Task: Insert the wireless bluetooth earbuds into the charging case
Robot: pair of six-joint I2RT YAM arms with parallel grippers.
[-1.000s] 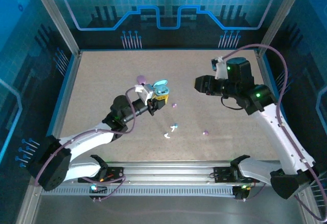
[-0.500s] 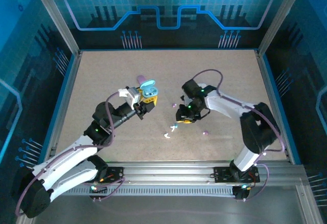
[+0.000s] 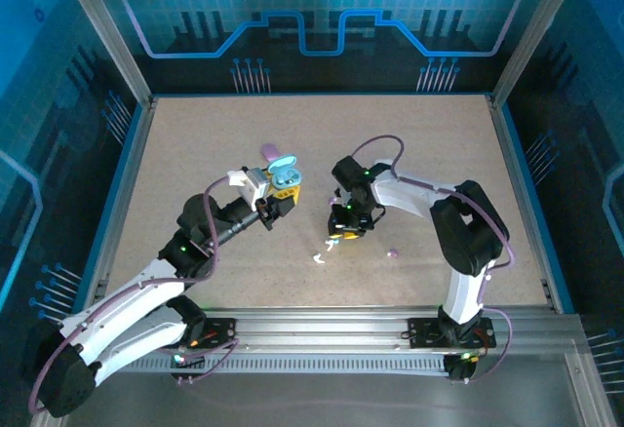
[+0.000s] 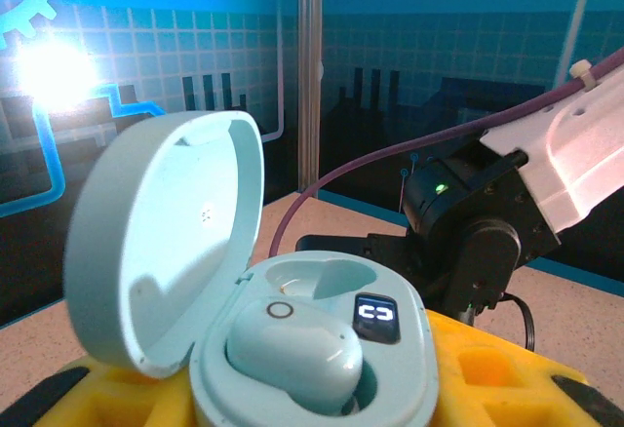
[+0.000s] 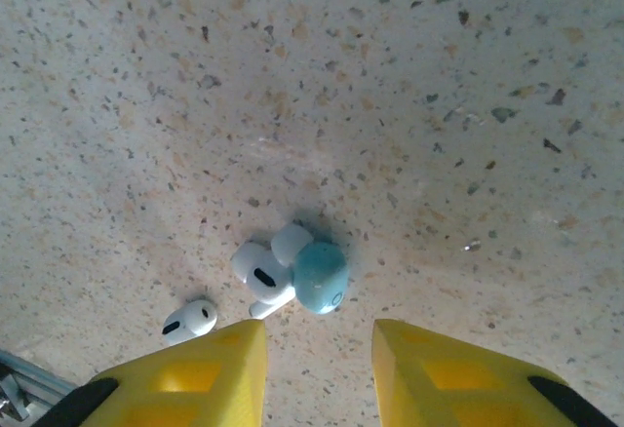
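**Case Held Open; Right Gripper Above Loose Earbuds**

The left gripper clamps the light blue charging case between its yellow fingers, with the lid raised. One seated earbud occupies a well. The right gripper hangs over the table with its fingers spread. Just beyond its tips, a loose light blue earbud touches a white earbud. A second white earbud lies near.

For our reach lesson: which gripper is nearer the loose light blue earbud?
Right. The right gripper hovers over the light blue earbud; the left gripper, holding the charging case, stands apart.
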